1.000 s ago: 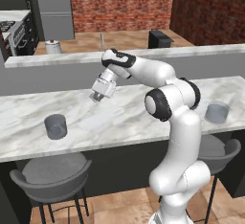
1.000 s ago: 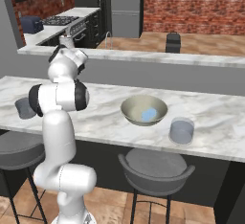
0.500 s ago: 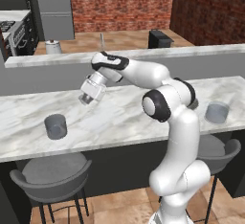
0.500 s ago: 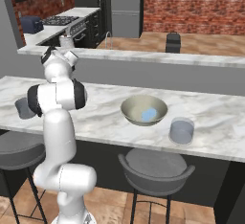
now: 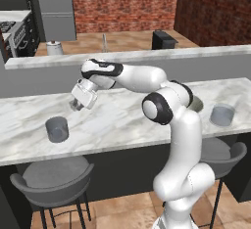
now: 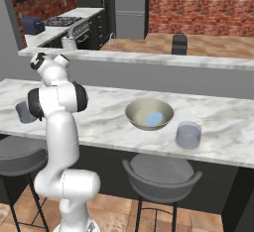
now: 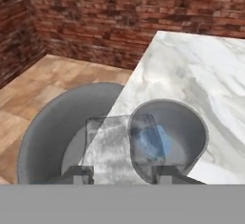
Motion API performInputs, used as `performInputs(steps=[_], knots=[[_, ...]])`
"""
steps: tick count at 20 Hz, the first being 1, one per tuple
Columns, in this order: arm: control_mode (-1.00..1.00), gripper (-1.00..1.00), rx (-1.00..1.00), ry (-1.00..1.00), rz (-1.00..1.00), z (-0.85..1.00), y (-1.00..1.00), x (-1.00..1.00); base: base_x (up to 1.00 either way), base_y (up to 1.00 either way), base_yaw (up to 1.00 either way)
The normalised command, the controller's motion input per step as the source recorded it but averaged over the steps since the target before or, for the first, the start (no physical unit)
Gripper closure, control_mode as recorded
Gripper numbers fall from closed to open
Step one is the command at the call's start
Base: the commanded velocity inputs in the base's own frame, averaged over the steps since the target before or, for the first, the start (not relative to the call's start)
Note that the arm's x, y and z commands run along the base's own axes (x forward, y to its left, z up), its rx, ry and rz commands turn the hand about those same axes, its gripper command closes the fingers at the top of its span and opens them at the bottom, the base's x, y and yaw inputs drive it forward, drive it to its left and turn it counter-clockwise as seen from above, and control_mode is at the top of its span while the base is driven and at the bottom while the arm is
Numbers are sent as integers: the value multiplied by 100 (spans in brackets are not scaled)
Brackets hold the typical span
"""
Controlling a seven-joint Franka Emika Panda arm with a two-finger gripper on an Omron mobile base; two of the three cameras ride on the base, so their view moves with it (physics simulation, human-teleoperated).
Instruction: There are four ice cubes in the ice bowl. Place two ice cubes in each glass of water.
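My gripper point(image 5: 75, 106) hangs low over the marble counter, just up and right of the left glass of water point(image 5: 57, 128). In the hand view the gripper point(image 7: 119, 173) is shut on a pale translucent ice cube point(image 7: 109, 141), and that glass point(image 7: 184, 122) lies right below and slightly to the side. A blue patch point(image 7: 155, 142) shows inside it. The ice bowl point(image 6: 133, 111) sits mid-counter with pale-blue ice point(image 6: 155, 118) in it. The second glass point(image 6: 188, 135) stands right of the bowl. My arm partly hides the left glass point(image 6: 22, 112) in the right base view.
Grey round stools point(image 5: 51, 176) point(image 6: 161, 171) stand under the counter's front edge; one stool point(image 7: 52, 132) shows below the glass. A raised grey ledge point(image 5: 147, 57) runs behind the counter. A small white pot point(image 5: 54, 47) sits far back left.
The arm has swung left and lowered, which carried the gripper from mid-counter to just beside the left glass. Bowl and both glasses have stayed put.
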Motion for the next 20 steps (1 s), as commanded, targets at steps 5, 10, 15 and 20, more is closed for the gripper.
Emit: performInputs(steps=[5, 10, 15, 20], knots=[[-100, 100, 0, -11, 2, -26, 33, 0, 0, 0, 0], [-100, 100, 1, -13, 2, -6, 23, 3, 0, 0, 0], [-100, 100, 2, -12, 3, -2, 22, 14, 0, 0, 0], [-100, 100, 0, -6, 3, -30, 26, 19, 0, 0, 0]])
